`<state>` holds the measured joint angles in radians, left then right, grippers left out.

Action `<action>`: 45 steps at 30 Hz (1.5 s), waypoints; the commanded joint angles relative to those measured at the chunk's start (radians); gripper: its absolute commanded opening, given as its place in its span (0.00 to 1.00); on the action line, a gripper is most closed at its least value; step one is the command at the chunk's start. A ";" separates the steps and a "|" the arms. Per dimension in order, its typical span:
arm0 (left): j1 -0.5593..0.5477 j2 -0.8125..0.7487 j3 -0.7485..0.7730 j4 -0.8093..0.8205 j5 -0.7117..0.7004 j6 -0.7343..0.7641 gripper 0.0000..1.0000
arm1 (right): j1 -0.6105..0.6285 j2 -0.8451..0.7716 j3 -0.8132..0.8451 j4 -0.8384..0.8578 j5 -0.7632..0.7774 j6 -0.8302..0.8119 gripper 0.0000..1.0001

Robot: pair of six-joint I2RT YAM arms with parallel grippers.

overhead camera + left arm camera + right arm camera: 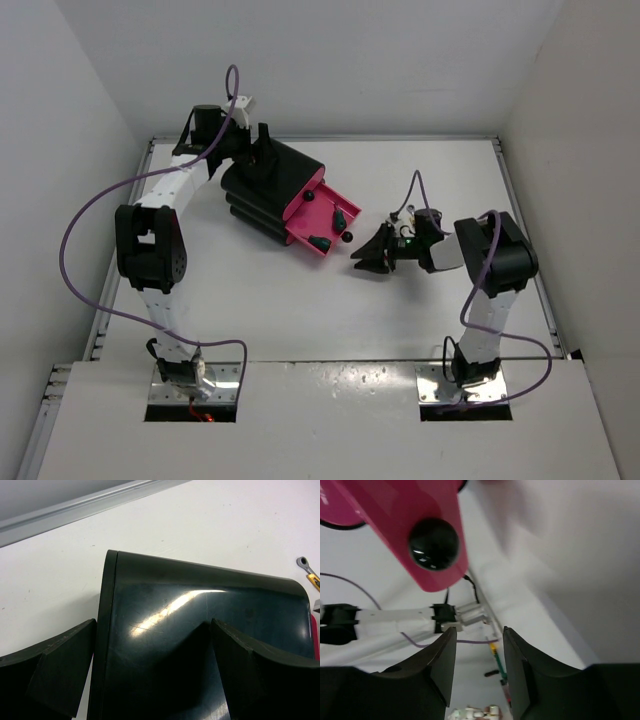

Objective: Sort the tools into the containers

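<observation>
The left gripper (pixel 152 625) is spread wide at the cabinet (pixel 200 610). One finger (pixel 55 675) sits off the cabinet's side edge and the other is over its glossy black face. It grips nothing; I judge it is there to brace the cabinet, so that it does not slide when a drawer is worked.

A pink drawer (pixel 320 215) stands drawn out of the cabinet's front, toward the right gripper (pixel 368 258) (which of the three levels, I cannot tell). That gripper is just in front of the cabinet, jaws parted by a narrow gap and empty. A drawer knob (pixel 434 544) lies just beyond its fingertips, not between them.

Of the tools, a wrench (pixel 306 571) with a yellow handle lies on the table (pixel 225 525) just past the cabinet's far corner. Yellow and green bits (pixel 495 652) show beyond the cabinet, too small to name.

In front of the cabinet there is open table for the drawer's travel. Behind it the rail (pixel 75 515) is near, leaving little room.
</observation>
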<state>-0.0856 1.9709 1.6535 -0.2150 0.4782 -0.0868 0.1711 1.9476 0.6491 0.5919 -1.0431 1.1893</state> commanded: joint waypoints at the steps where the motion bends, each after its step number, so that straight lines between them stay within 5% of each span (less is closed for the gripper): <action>1: -0.029 0.118 -0.092 -0.287 -0.101 0.107 0.99 | -0.031 0.051 0.009 0.383 -0.080 0.280 0.42; 17: -0.029 0.118 -0.092 -0.287 -0.110 0.107 0.99 | -0.033 0.208 0.122 0.605 -0.069 0.394 0.43; 31: -0.029 0.128 -0.092 -0.287 -0.110 0.107 0.99 | -0.024 0.281 0.182 0.614 -0.028 0.383 0.50; 41: -0.029 0.128 -0.092 -0.287 -0.119 0.116 0.99 | 0.005 0.326 0.234 0.652 -0.018 0.394 0.43; 45: -0.029 0.128 -0.092 -0.296 -0.119 0.116 0.99 | 0.015 0.335 0.245 0.652 -0.018 0.394 0.31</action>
<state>-0.0856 1.9709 1.6531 -0.2142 0.4770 -0.0860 0.1608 2.2688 0.8558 1.1595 -1.0885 1.5913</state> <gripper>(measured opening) 0.989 0.339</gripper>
